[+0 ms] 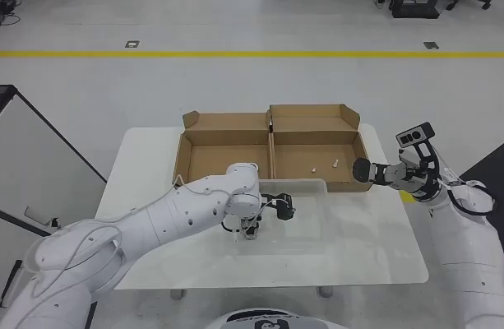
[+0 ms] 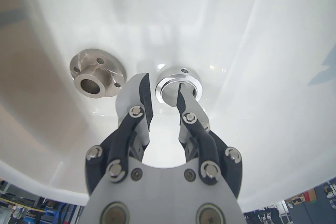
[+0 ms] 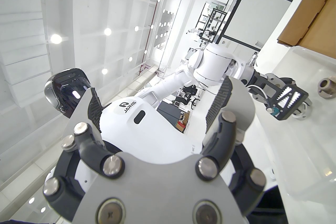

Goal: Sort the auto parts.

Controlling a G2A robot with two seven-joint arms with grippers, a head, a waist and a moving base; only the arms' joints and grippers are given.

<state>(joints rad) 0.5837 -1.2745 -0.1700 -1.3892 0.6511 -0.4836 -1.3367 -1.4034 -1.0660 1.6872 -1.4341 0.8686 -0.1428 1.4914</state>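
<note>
Left gripper (image 2: 162,83) is down in the clear plastic bin (image 2: 262,25) mid-tabletop, jaws partly open. One finger is poked into the bore of a silver shaft collar (image 2: 178,71), the other is outside its wall, and it doesn't look clamped yet. A flanged hub (image 2: 97,76) sits just beside it. The cardboard box (image 1: 223,160) at the tabletop's far edge has two small parts (image 1: 315,168) in its right compartment. Right gripper (image 3: 160,88) hangs wide open and empty. Seems early-ish, with at least two parts left to sort.

Flange (image 2: 97,78): dull grey metal, bolt holes through its disc, resting disc-down with hub upward on the white tray (image 2: 236,25) floor. Collar (image 2: 178,87): bright silver ring, set-screw hole, lying flat just beside it, not touching.
</note>
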